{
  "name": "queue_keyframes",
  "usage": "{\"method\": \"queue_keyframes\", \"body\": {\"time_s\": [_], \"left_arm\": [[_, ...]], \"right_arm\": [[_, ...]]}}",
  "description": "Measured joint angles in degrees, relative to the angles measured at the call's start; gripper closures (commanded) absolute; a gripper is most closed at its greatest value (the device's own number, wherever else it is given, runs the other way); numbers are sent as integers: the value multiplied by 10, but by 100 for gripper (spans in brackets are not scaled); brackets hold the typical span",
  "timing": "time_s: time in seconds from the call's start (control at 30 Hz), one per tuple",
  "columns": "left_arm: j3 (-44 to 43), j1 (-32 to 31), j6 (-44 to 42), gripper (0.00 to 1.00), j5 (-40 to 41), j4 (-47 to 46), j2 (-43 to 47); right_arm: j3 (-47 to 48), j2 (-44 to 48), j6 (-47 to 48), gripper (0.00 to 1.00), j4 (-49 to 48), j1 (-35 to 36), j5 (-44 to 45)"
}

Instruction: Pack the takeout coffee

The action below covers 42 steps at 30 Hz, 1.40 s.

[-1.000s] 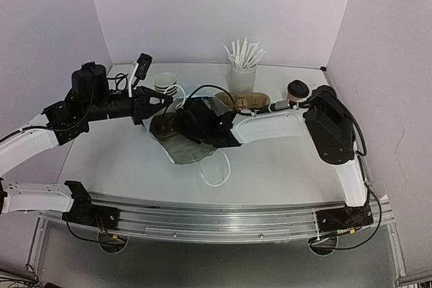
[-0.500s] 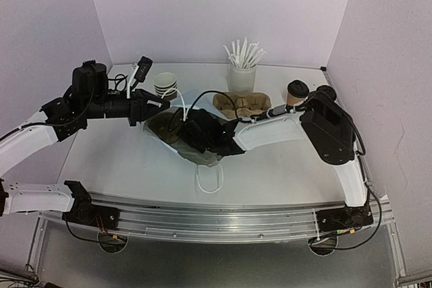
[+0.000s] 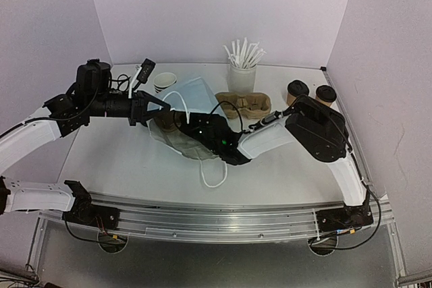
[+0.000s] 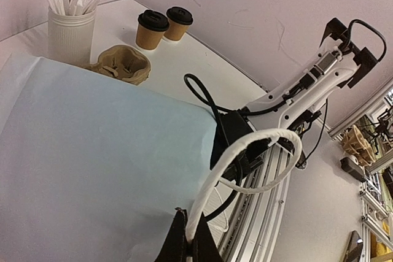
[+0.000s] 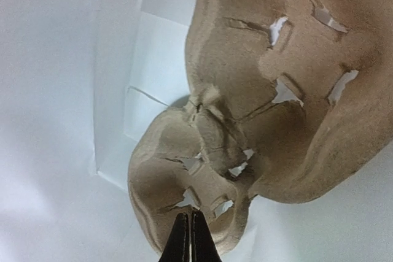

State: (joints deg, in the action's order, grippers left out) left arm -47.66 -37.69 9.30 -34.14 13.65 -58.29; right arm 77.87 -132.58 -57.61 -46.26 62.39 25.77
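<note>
Right now I have one pulp carrier (image 5: 258, 90) inside the white bag (image 3: 191, 94), cup wells facing my right wrist camera. Its long axis runs from the lower left to the upper right of that view. The right gripper (image 5: 190, 237) is pinched closed on the near rim of the smaller well, with no gap showing between the fingers. A second carrier (image 3: 246, 104) sits wells-up on the table (image 3: 121, 160) just behind the bag. Its long axis runs left to right in the overhead view.

My count is two carriers and two lidded cups, one (image 3: 298, 90) beside the other (image 3: 326, 94) at the far right. I also see a short stack of open cups (image 3: 164, 83) behind the left arm, but I cannot count them. The cup of white sticks (image 3: 242, 74) stands behind the second carrier.

The left gripper (image 4: 187, 248) is clamped tight on the bag's upper handle (image 4: 245, 151). The other handle loop (image 3: 213, 173) lies loose on the table toward me.

Compared with half a second ago, the bag's top panel has risen into a pale upright sheet. The right arm has swung nearer to me. That has uncovered the second lidded cup, which its elbow was hiding.
</note>
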Motion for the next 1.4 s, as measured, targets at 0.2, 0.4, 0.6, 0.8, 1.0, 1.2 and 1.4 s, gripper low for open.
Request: {"method": "queue_keyframes", "body": {"time_s": [0.2,0.4,0.6,0.8,1.0,1.2,1.4], "left_arm": [[-1,6,2,100,-7,5,-7],[-10,8,2,100,-13,4,-19],[-19,13,4,100,-12,4,-21],[-29,14,15,100,-7,3,-21],[-29,14,16,100,12,4,-21],[-29,11,-4,100,66,3,-21],[-25,10,-35,100,123,-6,-19]], "right_arm": [[25,-34,16,100,-62,-3,-10],[25,-36,-1,100,-59,-3,26],[29,-20,-38,97,65,2,47],[47,4,-84,91,167,4,54],[76,9,-38,71,220,-1,24],[59,72,51,62,254,3,-32],[34,140,140,57,268,35,-70]]}}
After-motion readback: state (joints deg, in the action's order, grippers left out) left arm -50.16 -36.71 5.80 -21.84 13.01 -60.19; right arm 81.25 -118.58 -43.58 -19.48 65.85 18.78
